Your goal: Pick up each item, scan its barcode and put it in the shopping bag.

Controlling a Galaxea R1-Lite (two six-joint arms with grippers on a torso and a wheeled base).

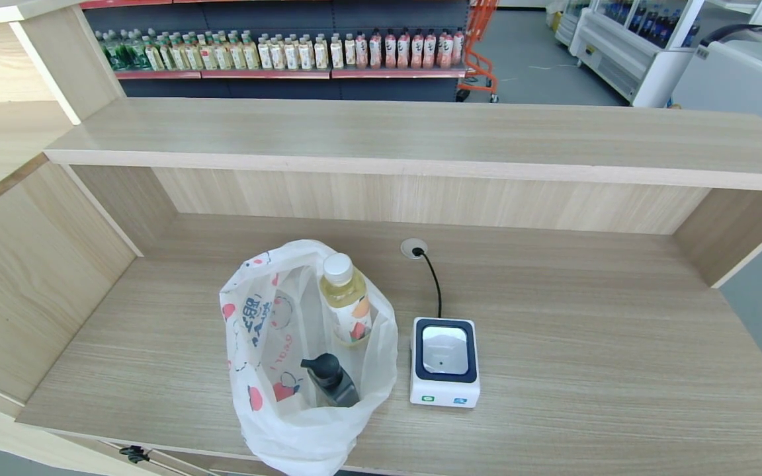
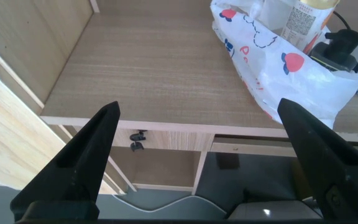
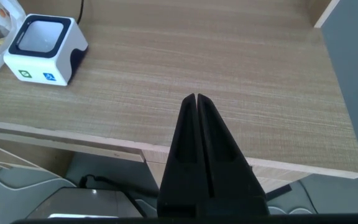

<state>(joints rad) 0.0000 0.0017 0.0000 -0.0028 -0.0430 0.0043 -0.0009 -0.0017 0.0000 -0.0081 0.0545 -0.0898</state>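
A white plastic shopping bag (image 1: 268,344) with red and blue print stands open on the wooden counter (image 1: 586,344), near its front edge. Inside it stand a tea bottle (image 1: 345,299) with a white cap and a dark pump bottle (image 1: 329,380). Just right of the bag sits the white barcode scanner (image 1: 444,361) with a dark window, its black cable (image 1: 434,277) running to a hole in the counter. My left gripper (image 2: 197,118) is open, held off the counter's front edge, left of the bag (image 2: 278,62). My right gripper (image 3: 195,99) is shut and empty, over the front edge right of the scanner (image 3: 42,50).
A raised wooden ledge (image 1: 421,142) and side walls enclose the counter on the back, left and right. A drawer lock with keys (image 2: 137,139) hangs under the front edge. Bare counter stretches right of the scanner. Store shelves with bottles (image 1: 275,49) stand far behind.
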